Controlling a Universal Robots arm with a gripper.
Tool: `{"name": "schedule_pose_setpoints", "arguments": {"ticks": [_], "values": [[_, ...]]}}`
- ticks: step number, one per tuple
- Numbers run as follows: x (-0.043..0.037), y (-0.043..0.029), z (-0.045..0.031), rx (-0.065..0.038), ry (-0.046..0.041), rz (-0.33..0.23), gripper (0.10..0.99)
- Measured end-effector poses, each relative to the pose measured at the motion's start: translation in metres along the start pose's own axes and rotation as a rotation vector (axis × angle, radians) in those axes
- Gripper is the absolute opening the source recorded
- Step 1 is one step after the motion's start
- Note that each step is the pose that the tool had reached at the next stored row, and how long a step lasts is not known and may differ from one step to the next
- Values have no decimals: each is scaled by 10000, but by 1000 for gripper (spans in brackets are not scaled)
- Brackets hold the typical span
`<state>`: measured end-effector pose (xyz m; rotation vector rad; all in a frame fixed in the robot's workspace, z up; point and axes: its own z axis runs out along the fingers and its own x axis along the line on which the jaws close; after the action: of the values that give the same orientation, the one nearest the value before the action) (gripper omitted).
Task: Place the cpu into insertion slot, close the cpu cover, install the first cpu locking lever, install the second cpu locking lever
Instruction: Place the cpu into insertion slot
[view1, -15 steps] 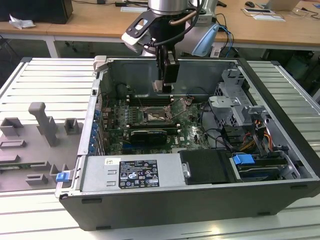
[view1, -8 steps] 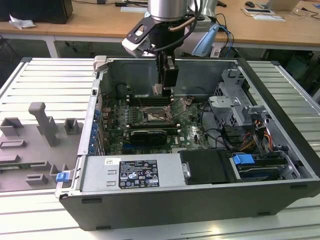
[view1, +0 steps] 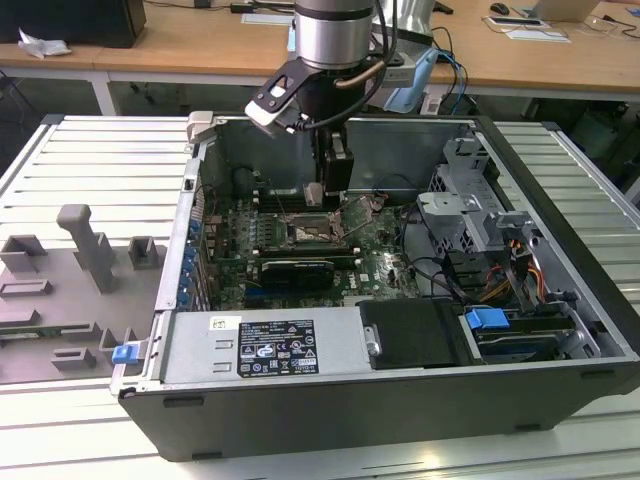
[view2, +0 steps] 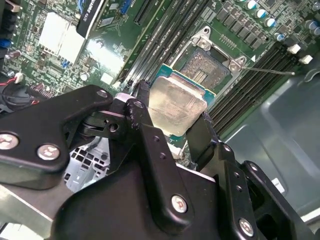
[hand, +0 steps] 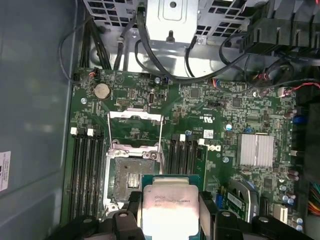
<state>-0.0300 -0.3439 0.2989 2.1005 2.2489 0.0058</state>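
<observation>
My gripper (view2: 172, 114) is shut on the cpu (view2: 177, 104), a flat square chip with a pale silver top, one black finger (view2: 142, 107) on each side. The chip hangs tilted just above and beside the insertion slot (view2: 209, 67), a dark square socket in the green board, apart from it. In the first wrist view the cpu (hand: 167, 205) sits between the fingers, next to the open insertion slot (hand: 131, 175). The cpu cover (hand: 135, 115) lies flipped open beyond the socket. In the exterior view the gripper (view1: 318, 197) hovers over the insertion slot (view1: 312, 233) inside the computer case.
Long black memory slots (hand: 87, 165) flank the socket on both sides. A thin wire lever (view2: 270, 71) sticks out beside it. A black card (view1: 295, 270), a drive cage (view1: 465, 215) with cables and the power supply (view1: 265, 345) crowd the case. Grey fixtures (view1: 85, 245) stand at the exterior view's left.
</observation>
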Motion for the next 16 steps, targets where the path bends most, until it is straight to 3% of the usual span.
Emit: {"name": "schedule_pose_setpoints", "arguments": {"ticks": [8, 16], "values": [[45, -1, 71, 2, -31, -1, 541], [127, -2, 206, 3, -52, -1, 541]]}}
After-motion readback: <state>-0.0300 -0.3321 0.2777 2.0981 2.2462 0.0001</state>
